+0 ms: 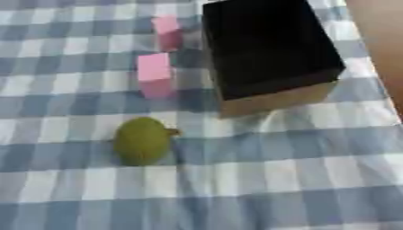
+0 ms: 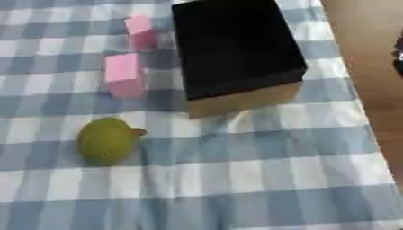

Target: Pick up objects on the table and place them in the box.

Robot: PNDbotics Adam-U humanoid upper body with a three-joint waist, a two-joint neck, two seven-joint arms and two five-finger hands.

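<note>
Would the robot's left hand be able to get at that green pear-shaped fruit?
Probably yes. The green pear-shaped fruit lies on the checked cloth, left of the dark box, with two pink blocks behind it. Neither hand is in view, though.

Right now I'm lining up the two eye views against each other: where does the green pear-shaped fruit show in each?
Left eye view: the green fruit lies left of centre, its stem pointing right.
Right eye view: it lies nearer the left edge, at about the same height.
Shared landmark: the black box, up and to the right of the fruit in both views.
</note>
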